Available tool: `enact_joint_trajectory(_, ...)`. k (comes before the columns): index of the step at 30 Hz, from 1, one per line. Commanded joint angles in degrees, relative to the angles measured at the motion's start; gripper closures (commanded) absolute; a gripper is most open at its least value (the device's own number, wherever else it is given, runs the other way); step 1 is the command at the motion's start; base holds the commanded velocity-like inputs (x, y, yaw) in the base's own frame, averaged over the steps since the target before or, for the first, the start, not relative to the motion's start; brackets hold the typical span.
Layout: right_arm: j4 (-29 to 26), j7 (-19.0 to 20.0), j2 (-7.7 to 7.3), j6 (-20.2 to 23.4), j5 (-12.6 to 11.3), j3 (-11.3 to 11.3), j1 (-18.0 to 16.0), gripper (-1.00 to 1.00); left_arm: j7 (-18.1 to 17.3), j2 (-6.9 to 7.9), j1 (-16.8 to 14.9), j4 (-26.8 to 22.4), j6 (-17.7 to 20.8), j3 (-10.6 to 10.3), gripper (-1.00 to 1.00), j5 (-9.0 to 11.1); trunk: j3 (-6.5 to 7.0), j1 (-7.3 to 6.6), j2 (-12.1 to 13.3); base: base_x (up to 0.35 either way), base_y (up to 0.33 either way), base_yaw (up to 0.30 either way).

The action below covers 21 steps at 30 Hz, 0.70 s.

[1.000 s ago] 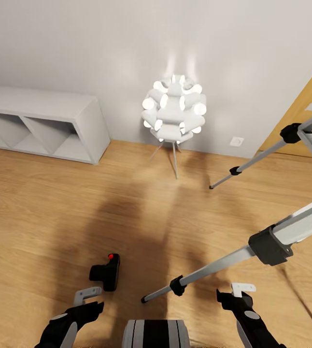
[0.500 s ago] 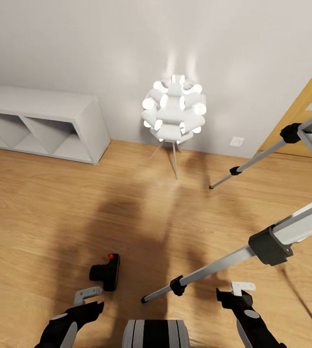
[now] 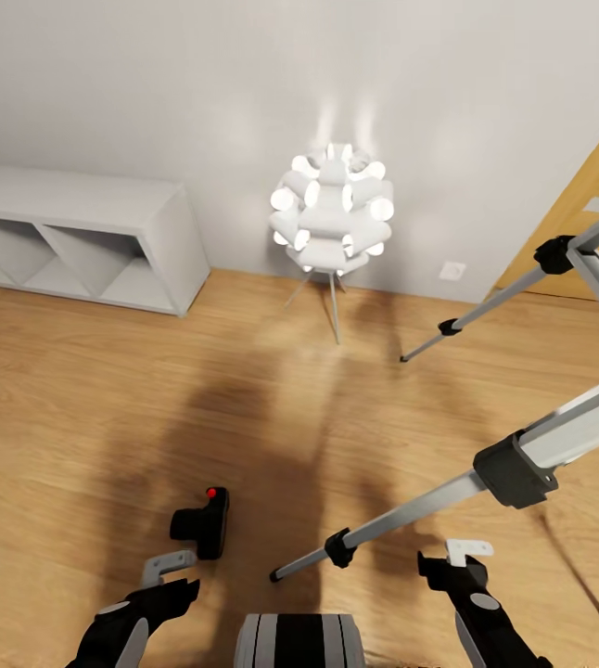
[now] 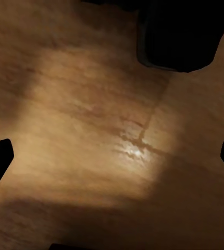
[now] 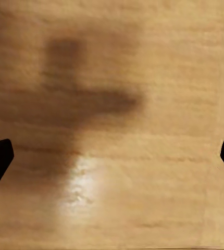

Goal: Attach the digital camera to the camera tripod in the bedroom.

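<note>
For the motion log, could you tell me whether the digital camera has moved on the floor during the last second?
No. The digital camera keeps its place on the wood floor; the slight shift matches that of the white lamp, so the view moved.

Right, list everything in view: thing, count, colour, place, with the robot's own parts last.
digital camera: one, black with a red spot, on the floor just ahead of the left gripper
camera tripod: one, silver legs with black joints, standing at the right, head out of frame
lamp: one, white, lit, on thin legs by the back wall
cube shelf: one, white, against the wall at the left
door: one, wooden, at the far right
wall socket: one, white, low on the wall
floor: light wood
left gripper: one, black with black fingertips, open, holding nothing
right gripper: one, same colours, open, holding nothing
</note>
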Motion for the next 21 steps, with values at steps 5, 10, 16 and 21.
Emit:
enact_joint_trajectory(5, -0.7, -4.5, 0.46, 0.4, 0.5, 0.4, 0.0, -1.00, 0.4, 0.02, 0.0, -0.1, 0.2, -0.1, -1.00, 0.6, -0.04, -0.01, 0.0, 0.000, 0.000, -0.126)
enact_joint_trajectory(10, -0.9, -5.7, 0.50, 0.3, 0.5, 0.5, 0.0, -1.00, 0.4, 0.04, 0.0, -0.1, 0.2, -0.1, -1.00, 0.6, -0.04, -0.01, 0.0, 0.000, 0.000, -0.033)
enact_joint_trajectory(16, -0.9, -5.9, 0.51, 0.3, 0.5, 0.5, 0.0, -1.00, 0.4, 0.04, 0.0, -0.1, 0.2, -0.1, -1.00, 0.6, -0.04, -0.01, 0.0, 0.000, 0.000, -0.021)
enact_joint_trajectory(21, -1.0, -6.0, 0.60, 0.3, 0.5, 0.5, 0.0, -1.00, 0.4, 0.06, 0.0, 0.0, 0.2, 0.0, -1.00, 0.6, -0.04, -0.01, 0.0, 0.000, 0.000, -0.163)
